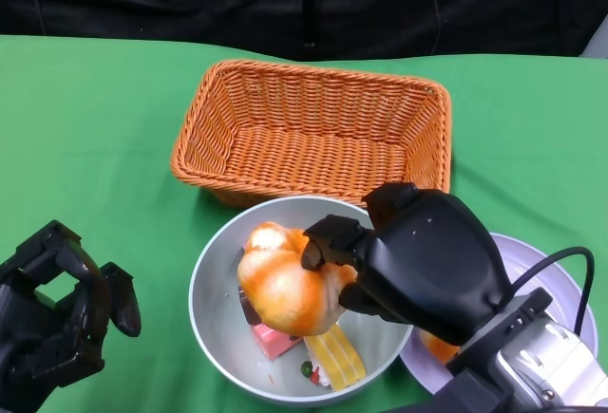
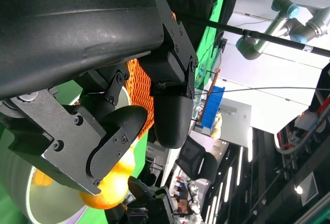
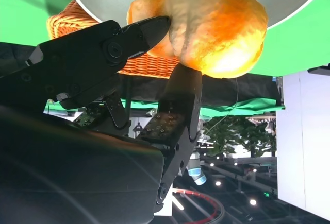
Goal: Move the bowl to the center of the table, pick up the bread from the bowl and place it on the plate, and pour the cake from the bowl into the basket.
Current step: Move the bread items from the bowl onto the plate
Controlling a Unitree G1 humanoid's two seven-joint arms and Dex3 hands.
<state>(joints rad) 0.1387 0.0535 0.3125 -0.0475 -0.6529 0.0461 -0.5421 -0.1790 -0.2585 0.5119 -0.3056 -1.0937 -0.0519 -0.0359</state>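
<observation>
Green desk (image 1: 95,109) has the basket (image 1: 313,128) at the back, with the grey bowl (image 1: 214,313) right in front of it and a plate (image 1: 551,275) beside that. Right hand (image 1: 380,261) grips the bread (image 1: 285,290) over the bowl; cake (image 1: 334,356) sits underneath. Left hand (image 1: 66,313) is empty, fingers apart.

A green cloth (image 1: 85,109) covers the table, with a black curtain (image 1: 285,0) behind.

Nothing readable is showing anywhere: no lettering, label, brand or number on anything on the bench, on the robot's arms, or on the blurred background equipment.
</observation>
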